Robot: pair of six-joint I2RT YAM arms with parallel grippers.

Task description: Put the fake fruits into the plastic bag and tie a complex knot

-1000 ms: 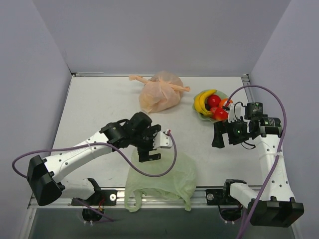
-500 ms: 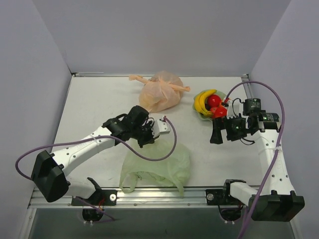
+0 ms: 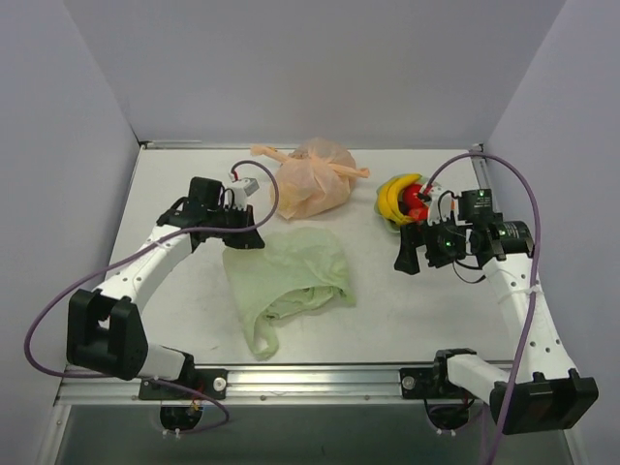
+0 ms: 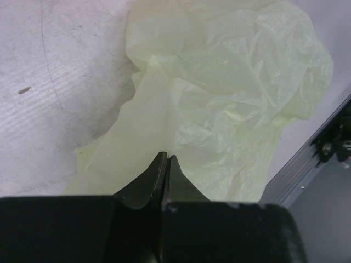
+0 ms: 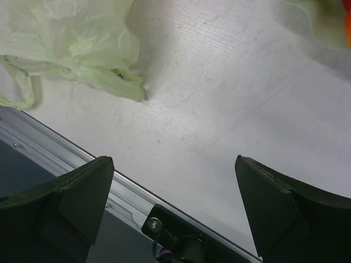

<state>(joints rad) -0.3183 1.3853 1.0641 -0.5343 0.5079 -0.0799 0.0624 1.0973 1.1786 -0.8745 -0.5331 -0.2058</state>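
The plastic bag (image 3: 291, 266), pale green and crumpled, lies flat in the middle of the table. My left gripper (image 3: 252, 241) is at its far left corner, shut on a fold of the plastic bag (image 4: 230, 82); in the left wrist view the left gripper (image 4: 166, 158) has its tips pressed together on the film. The fake fruits sit at the back right: yellow bananas (image 3: 392, 194) and a red one (image 3: 417, 198). My right gripper (image 3: 418, 254) hangs just in front of them, and the right gripper (image 5: 173, 161) is open with only bare table between its fingers.
A knotted peach-orange bag (image 3: 312, 186) lies at the back centre, just beyond the green bag. The fruits rest in a pale green dish (image 5: 323, 22). A metal rail (image 3: 320, 373) runs along the table's near edge.
My left gripper has shut on the green bag and pulled it away from the near edge, back and to the left. The right gripper has drifted a little left and toward the fruits.
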